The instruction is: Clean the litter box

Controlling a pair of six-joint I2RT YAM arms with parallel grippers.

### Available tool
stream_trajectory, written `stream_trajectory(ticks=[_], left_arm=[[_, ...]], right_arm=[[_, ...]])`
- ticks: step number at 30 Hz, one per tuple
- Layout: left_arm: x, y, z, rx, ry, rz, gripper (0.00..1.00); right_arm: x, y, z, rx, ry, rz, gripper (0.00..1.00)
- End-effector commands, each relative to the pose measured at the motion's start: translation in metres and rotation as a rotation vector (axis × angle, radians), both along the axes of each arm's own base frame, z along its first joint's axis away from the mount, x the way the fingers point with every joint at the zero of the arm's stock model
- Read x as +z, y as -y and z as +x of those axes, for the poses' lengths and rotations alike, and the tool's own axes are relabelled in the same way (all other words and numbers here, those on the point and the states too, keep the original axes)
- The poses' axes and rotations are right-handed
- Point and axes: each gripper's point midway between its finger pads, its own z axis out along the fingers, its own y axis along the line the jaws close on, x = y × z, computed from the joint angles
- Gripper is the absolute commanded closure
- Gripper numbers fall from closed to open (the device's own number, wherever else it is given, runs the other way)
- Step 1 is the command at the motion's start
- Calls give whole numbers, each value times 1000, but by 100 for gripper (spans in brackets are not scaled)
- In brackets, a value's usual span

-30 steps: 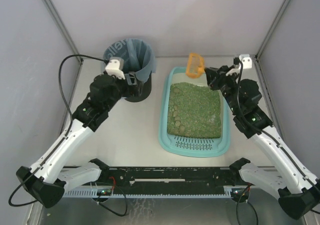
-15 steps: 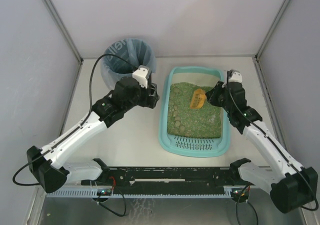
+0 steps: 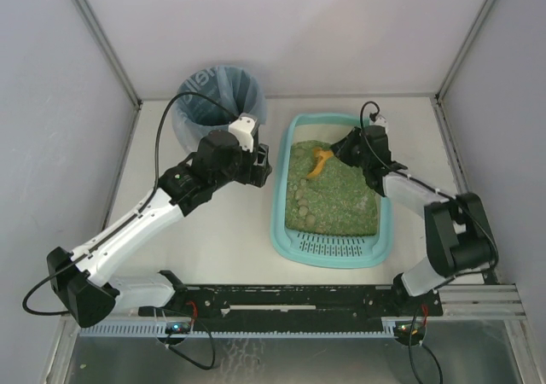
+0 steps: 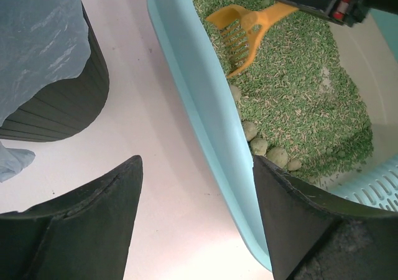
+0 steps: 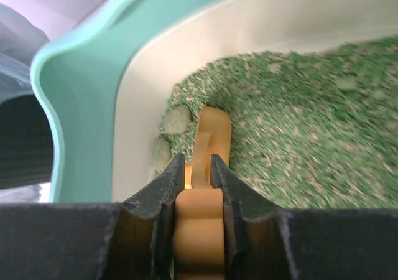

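Observation:
The light-teal litter box (image 3: 278,206) holds green litter (image 3: 341,198) with several round clumps (image 3: 303,203) along its left side. My right gripper (image 3: 339,151) is shut on the handle of the orange slotted scoop (image 3: 319,161), whose head digs into the litter at the far left. In the right wrist view the handle (image 5: 209,137) runs out between my gripper (image 5: 196,163) into the litter beside clumps (image 5: 177,119). My left gripper (image 3: 263,164) is open and empty at the box's left wall; its view shows the rim (image 4: 199,74) between my gripper (image 4: 197,162), close to the right finger.
A round black bin (image 3: 220,102) lined with a blue bag stands at the far left, also seen in the left wrist view (image 4: 50,74). The box's slotted grille (image 3: 334,244) faces the arm bases. Enclosure walls rise on the three far sides.
My right gripper has swung the scoop from behind the box down into the litter, then left to the far-left part. My left gripper left the bin and came to the box's left wall.

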Motion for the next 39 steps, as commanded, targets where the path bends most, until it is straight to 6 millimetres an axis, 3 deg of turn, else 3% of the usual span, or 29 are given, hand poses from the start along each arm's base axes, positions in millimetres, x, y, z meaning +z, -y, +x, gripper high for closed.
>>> stream_trajectory(ticks=[1, 4, 8, 16, 21, 26, 30, 39], left_arm=[[37, 4, 8, -4, 85, -36, 24], [36, 3, 9, 1, 86, -30, 24], [36, 2, 9, 2, 88, -27, 24], [34, 5, 8, -9, 78, -26, 24], [35, 3, 9, -5, 83, -22, 24], [37, 3, 8, -6, 86, -26, 24], [39, 2, 7, -6, 89, -29, 24], [41, 1, 7, -3, 95, -33, 24]], right_arm=[[-13, -51, 11, 137, -38, 203, 100], [-23, -68, 8, 203, -79, 281, 100], [-19, -68, 5, 217, -54, 256, 100], [24, -76, -4, 314, 101, 257, 100], [49, -70, -9, 289, 185, 269, 100], [69, -57, -17, 233, 241, 261, 100], [75, -35, -23, 142, 254, 214, 100], [81, 27, -50, -12, 220, -111, 100]])
